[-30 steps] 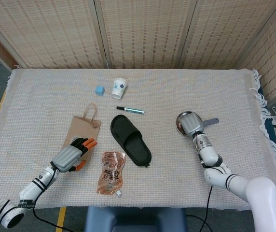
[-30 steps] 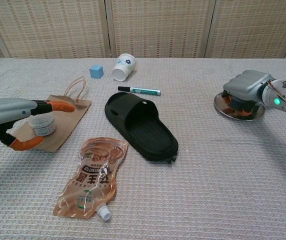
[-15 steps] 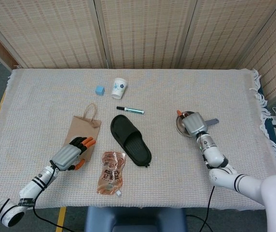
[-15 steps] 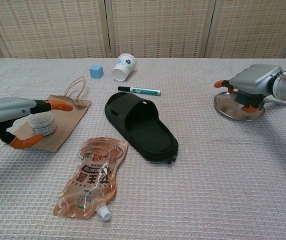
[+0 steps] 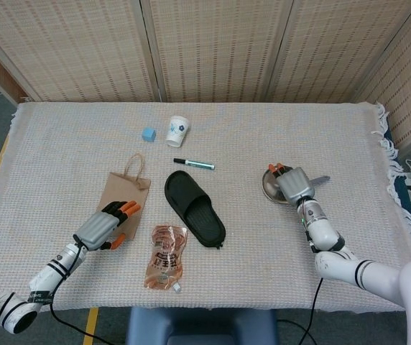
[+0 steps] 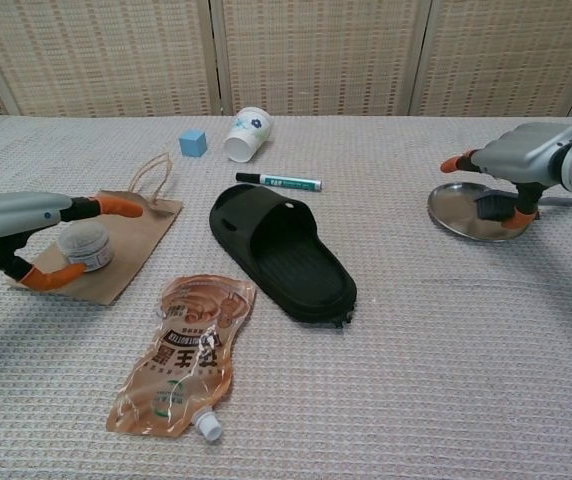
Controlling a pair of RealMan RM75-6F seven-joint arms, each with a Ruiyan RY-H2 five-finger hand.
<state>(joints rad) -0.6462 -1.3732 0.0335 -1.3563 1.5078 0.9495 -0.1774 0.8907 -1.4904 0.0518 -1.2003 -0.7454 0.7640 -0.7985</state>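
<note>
My left hand (image 5: 103,227) (image 6: 16,222) hovers over the near end of a brown paper bag (image 5: 126,192) (image 6: 136,232). Its fingers are spread around a small white-lidded jar (image 6: 84,245) that stands on the bag, with no clear contact. My right hand (image 5: 294,185) (image 6: 521,160) hangs just above a round metal dish (image 5: 269,188) (image 6: 461,215) with a black, grey-handled brush lying in it, fingers apart, holding nothing.
A black slipper (image 5: 195,208) (image 6: 284,252) lies in the middle, with an orange refill pouch (image 5: 166,256) (image 6: 181,355) near the front edge. A green marker (image 5: 194,164), a tipped paper cup (image 5: 178,131) and a blue cube (image 5: 148,134) lie further back.
My right hand has lifted off the metal dish, shifted right and opened its fingers. My left hand has barely moved, its fingers still spread around the jar on the bag.
</note>
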